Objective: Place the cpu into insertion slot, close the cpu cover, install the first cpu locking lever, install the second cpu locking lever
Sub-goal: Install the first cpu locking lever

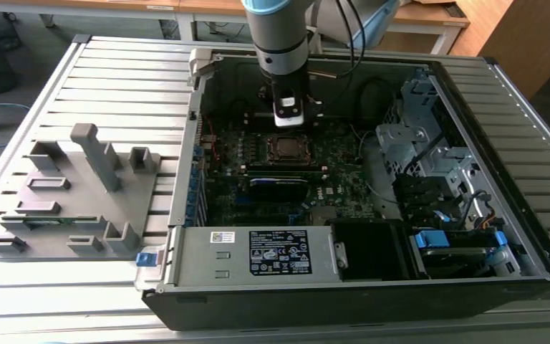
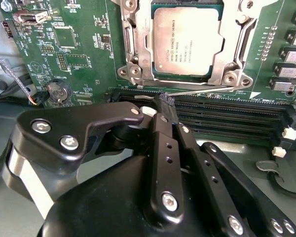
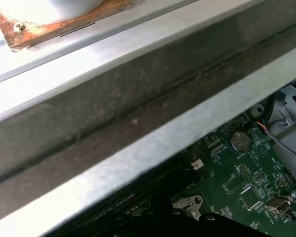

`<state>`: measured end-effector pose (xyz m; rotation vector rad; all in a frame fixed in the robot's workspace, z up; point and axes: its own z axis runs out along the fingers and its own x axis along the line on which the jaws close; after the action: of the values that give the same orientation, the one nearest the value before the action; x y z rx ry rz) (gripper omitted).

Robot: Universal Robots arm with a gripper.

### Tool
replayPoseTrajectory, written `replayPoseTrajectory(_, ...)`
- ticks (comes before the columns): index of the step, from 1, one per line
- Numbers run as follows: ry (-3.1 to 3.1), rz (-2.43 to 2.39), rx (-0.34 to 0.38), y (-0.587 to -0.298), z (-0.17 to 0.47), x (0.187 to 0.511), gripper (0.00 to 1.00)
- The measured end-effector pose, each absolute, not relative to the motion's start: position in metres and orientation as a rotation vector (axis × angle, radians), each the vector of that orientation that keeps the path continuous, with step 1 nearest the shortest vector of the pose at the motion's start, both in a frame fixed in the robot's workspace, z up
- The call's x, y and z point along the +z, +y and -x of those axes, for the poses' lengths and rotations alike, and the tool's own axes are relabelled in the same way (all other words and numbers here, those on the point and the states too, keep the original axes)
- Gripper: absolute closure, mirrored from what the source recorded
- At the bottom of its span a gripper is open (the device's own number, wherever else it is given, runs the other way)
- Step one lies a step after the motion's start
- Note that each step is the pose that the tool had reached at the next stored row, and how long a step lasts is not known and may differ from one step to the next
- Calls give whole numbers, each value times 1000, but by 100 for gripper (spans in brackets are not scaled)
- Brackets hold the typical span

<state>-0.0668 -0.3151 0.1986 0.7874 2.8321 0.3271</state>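
An open computer case [image 1: 504,93] lies on its side on a slatted metal counter [image 1: 112,72]. In the exterior view the arm [image 1: 280,36] reaches down into the case from above, and its lower end hangs just over the insertion slot [image 2: 132,66] on the green motherboard [image 2: 84,59].

In the second wrist view the cpu [image 2: 186,39] sits flat in the insertion slot with its dull grey top facing up. The cpu cover [image 2: 216,75] lies down over it, its silver frame bordering the chip on all 4 sides and the chip showing through the window.

The gripper [image 2: 166,101] is just beside the socket, at the edge that faces the long black memory slots [image 2: 227,116]. Its jaws are clenched, with the 2 black fingers [image 2: 163,148] meeting at the tips. A thin silver locking lever [image 2: 202,92] runs along that socket edge, and one end of it meets the fingertips. I cannot tell whether the rod is pinched between them or only touched.

In the first wrist view a grey metal rail of the case [image 3: 138,148] crosses the frame, with a round coin battery [image 3: 240,141] on the board beyond it.

On the exterior view's left, a grey plastic fixture [image 1: 74,193] with upright posts rests on the counter beside the case. A grey power supply [image 1: 256,254] with a label sits at the near wall of the case.
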Motion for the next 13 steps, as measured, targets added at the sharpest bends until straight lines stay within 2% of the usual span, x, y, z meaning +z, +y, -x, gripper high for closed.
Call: replayPoseTrajectory(13, 2814, -780, 336, -315, 71, 195, 89)
